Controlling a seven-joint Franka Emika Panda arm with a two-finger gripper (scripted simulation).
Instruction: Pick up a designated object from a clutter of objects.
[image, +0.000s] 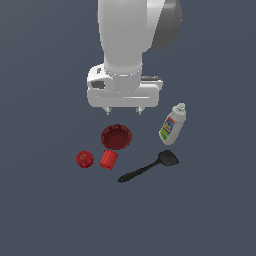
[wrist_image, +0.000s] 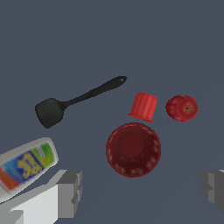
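The all-black spatula (image: 149, 166) (wrist_image: 78, 100) lies flat on the dark floor, its square blade toward the exterior view's right and its thin handle running down to the left. Around it sit a dark red ribbed bowl (image: 116, 136) (wrist_image: 133, 149), a red cup (image: 108, 159) (wrist_image: 143, 106), a red tomato-like ball (image: 84, 159) (wrist_image: 181, 108) and a white labelled bottle (image: 173, 124) (wrist_image: 25, 166). My gripper (image: 123, 109) (wrist_image: 140, 190) hangs open above the bowl's far side, well clear of the spatula, with nothing between its fingers (wrist_image: 70, 192).
The surface is a plain dark grey-blue floor (image: 50, 210). The bottle lies tilted just beyond the spatula's blade, and the cup stands close to the handle's end.
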